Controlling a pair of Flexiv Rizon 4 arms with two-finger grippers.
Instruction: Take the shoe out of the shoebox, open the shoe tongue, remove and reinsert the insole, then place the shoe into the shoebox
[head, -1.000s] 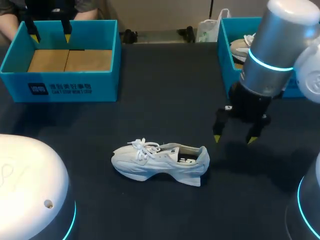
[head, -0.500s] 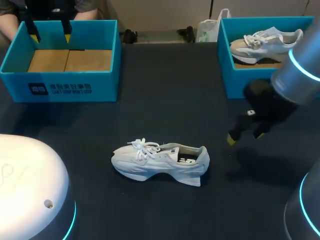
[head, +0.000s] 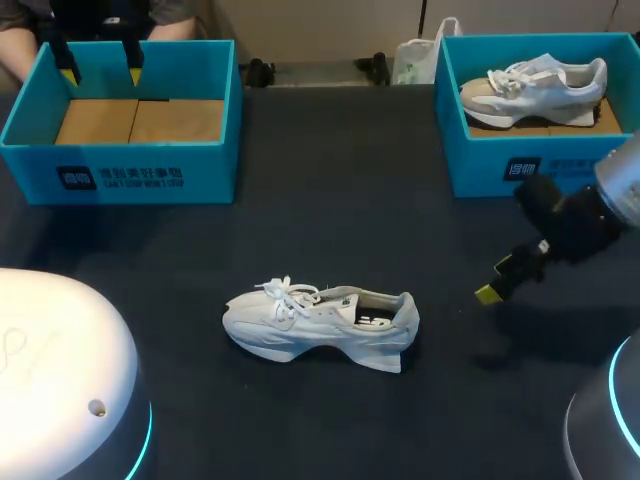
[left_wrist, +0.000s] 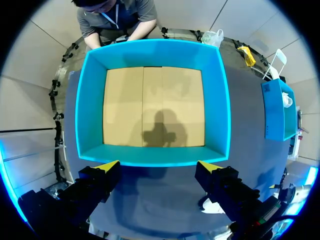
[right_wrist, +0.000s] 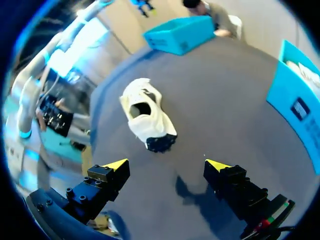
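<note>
The first step looks done: the shoe (head: 320, 325) is out and stands on its sole on the worktop (head: 330, 200), ahead of the right tool (right_wrist: 167, 165) and well apart from it, heel end nearest that tool. The right tool is released, its two yellow-tipped fingers spread wide with nothing between them, low over the bare worktop. The left tool (left_wrist: 158, 167) is also released and holds nothing; it hangs over the empty blue shoebox (left_wrist: 155, 161), whose cardboard floor shows just ahead of its fingers.

From here the laces seem to be tied and the tongue not pulled back. The shoe's opening is dark, and I cannot tell how the insole sits inside. So I judge that nearly everything is left: opening the tongue, taking the insole out and putting it back, then returning the shoe to the shoebox. Neither tool touches the shoe now.

A second shoe (head: 530, 85) sits in another blue box (head: 480, 165) beyond the right tool, apart from this work
</note>
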